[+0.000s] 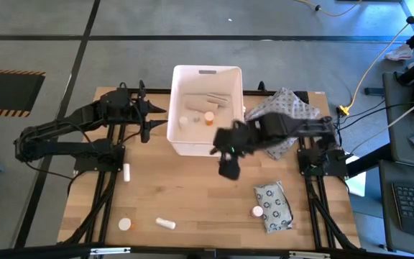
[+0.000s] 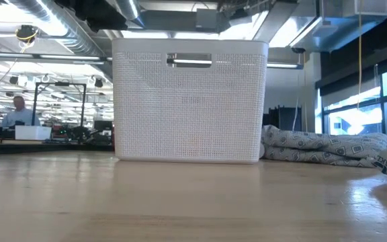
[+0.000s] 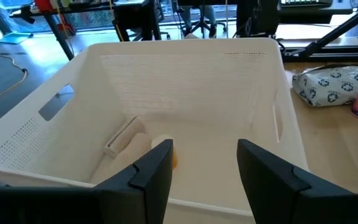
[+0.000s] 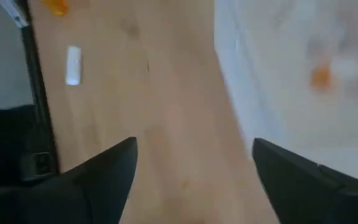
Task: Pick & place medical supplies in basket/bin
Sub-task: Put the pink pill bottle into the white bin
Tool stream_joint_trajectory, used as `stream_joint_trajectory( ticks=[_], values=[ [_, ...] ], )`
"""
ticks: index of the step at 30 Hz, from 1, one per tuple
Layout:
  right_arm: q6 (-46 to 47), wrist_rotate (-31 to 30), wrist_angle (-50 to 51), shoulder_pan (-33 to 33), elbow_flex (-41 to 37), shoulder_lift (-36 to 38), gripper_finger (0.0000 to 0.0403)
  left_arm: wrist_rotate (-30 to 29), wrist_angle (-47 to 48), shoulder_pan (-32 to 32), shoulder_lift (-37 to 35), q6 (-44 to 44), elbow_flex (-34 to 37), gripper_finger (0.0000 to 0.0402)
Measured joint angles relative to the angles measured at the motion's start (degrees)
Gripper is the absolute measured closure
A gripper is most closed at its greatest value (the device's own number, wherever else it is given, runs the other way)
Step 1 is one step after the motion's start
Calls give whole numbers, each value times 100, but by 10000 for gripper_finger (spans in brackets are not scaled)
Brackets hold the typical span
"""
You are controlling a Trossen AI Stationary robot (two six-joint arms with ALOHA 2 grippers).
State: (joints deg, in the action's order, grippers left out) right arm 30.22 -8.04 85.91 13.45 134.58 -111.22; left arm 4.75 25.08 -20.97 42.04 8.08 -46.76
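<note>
Tub (image 1: pixel 205 72), upper centre: holds bottles, rolls already. Right gripper (image 1: pixel 228 162) w/ jaws wide, empty, just below tub, prob. free for next pick. Left gripper (image 1: pixel 152 117) half-open, empty, parked beside tub. Your packet (image 1: pixel 274 206) + bottle (image 1: pixel 256 211) wait lower right.
</note>
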Motion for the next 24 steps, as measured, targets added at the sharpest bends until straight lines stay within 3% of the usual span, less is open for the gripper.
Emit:
stream_joint_trajectory(
  ticks=[6, 14, 18, 24],
  values=[
    [2659, 11, 406, 1057, -424, -62, 86, 1, 8, 0, -10, -34, 0, 231],
    [6087, 18, 308, 2091, -1733, -60, 86, 1, 25, -2, -10, -133, 0, 231],
    [7025, 32, 73, 2368, -2408, -68, 86, 3, 39, -2, -10, -153, 0, 231],
    [7196, 358, -765, 2432, -3287, -68, 86, 5, 43, -2, -10, -232, 0, 231]
  ],
)
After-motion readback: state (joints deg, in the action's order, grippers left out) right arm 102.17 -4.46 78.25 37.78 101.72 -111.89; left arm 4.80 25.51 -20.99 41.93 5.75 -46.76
